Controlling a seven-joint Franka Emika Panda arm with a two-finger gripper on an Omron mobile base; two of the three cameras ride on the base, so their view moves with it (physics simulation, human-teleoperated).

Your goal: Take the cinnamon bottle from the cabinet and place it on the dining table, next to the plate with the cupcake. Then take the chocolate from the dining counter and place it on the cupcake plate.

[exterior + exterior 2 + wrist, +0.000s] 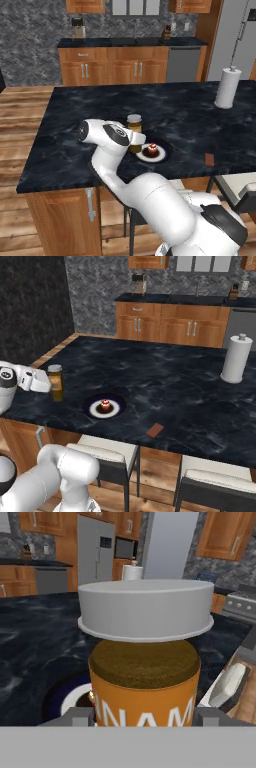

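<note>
Standing between the jaws, the cinnamon bottle [145, 677] is pinched just beside the plate [104, 407].

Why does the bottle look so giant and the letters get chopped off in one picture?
In the hand view the camera sits right against the cinnamon bottle, so it looms and its label is cut by the gripper; in the left base view it looks small beside the cupcake plate; both are evenly lit, slightly soft.

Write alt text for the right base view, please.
A white robot gripper holds a cinnamon bottle upright at a dark counter, left of a plate with a cupcake. A chocolate bar lies nearer the front edge.
</note>
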